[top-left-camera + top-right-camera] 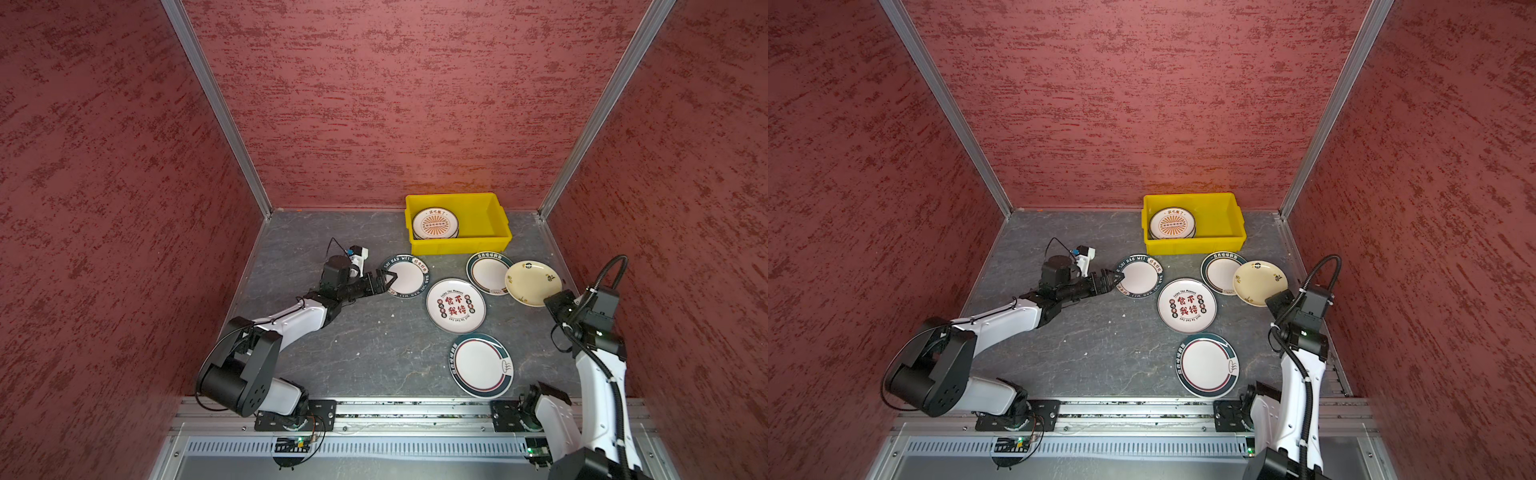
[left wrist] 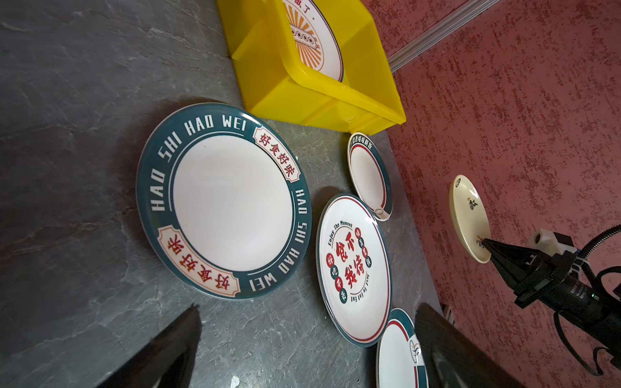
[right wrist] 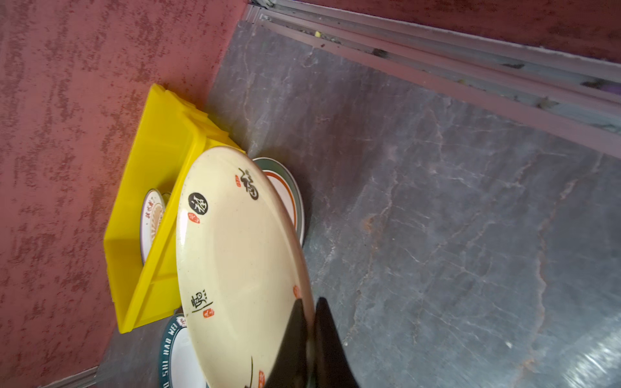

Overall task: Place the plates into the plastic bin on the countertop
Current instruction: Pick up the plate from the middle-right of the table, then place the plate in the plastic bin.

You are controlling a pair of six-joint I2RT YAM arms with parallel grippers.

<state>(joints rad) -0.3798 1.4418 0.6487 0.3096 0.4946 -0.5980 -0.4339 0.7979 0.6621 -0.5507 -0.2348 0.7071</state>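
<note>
**Cream plate pinched at the rim, left jaws wide at the HAO WEI plate**

My right gripper [image 3: 311, 302] was clamped on the near rim of the cream plate [image 3: 235, 252]. It held the plate tilted and clear of the countertop [image 1: 332, 332], just short of the yellow plastic bin [image 1: 461, 245]. My left gripper [image 1: 388, 279] stood wide open at the edge of the teal-rimmed plate [image 2: 232, 201] lettered "HAO SHI HAO WEI".

I judged these plates stiff, glossy and breakable. They looked slick under the pads and heavy enough to swing from a one-sided pinch, so the raised rim seemed the only place to take hold.

A sunburst plate [image 1: 435, 224] seemed to top a stack in the bin, and four plates lay flat on the countertop. The red-character plate [image 2: 353, 265] read "Enjoy The Moment". The cream plate carried black brushed characters and small red seals that I could not read.
</note>
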